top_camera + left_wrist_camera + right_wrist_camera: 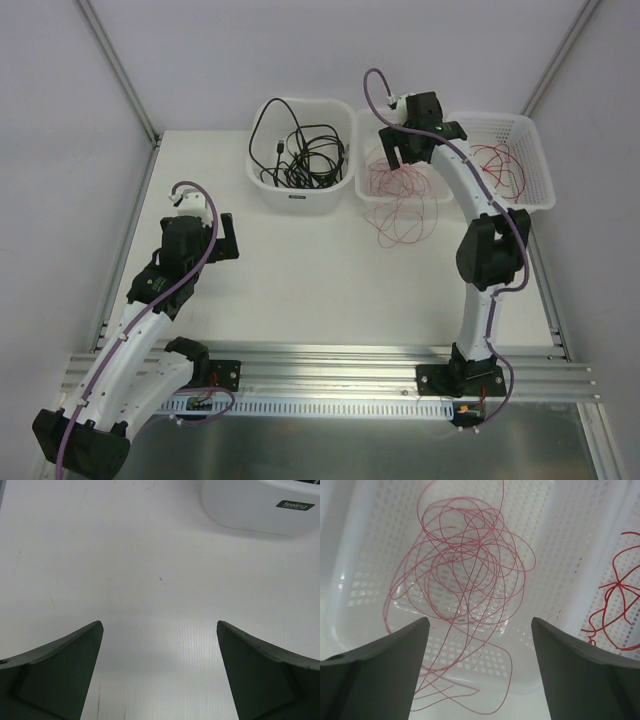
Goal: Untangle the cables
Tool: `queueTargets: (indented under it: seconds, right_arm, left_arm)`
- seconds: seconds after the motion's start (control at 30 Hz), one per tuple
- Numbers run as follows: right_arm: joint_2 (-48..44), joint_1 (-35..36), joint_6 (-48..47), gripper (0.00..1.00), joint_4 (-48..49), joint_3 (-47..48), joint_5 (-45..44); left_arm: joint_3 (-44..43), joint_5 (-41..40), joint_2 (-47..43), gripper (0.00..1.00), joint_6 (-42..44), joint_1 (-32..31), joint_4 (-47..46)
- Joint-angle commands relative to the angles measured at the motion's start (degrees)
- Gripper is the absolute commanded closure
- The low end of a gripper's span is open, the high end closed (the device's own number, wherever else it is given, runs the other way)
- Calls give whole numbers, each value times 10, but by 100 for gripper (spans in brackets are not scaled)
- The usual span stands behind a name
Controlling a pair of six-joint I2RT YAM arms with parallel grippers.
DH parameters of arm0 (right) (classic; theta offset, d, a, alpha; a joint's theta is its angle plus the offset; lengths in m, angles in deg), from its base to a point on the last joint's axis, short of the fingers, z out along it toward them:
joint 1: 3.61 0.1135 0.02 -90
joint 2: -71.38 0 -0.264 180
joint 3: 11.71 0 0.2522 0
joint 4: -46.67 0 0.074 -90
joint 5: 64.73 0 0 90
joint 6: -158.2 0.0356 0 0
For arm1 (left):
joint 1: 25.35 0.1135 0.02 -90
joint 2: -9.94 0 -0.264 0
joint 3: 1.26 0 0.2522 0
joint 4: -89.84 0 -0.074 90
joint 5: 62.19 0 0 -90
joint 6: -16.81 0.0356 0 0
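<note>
White table (pixel 300 280) shows under the left gripper (pixel 160 627), its jaws wide apart and empty. Farther back the right gripper (pixel 480 622), jaws also apart, hovers over red wires (pixel 465 565) tangled in a mesh basket (pixel 555 535), beside black cables (pixel 300 155) in a tub (pixel 300 200). Pinching several loops together could tighten the knot or drag the basket.

I have open white tabletop (pixel 330 290) across the near middle. The far side is blocked by a white rounded plastic tub (pixel 300 200) and two white perforated plastic baskets (pixel 363 150) standing side by side. Thin red wire loops (pixel 400 225) spill onto the table there.
</note>
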Motion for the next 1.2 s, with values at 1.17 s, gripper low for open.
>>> queueTargets:
  seconds: [1.17]
  right_arm:
    - [-361,-80,245,6,528,-729,166]
  left_arm:
    - [3,16,-5,1,-4,7,-15]
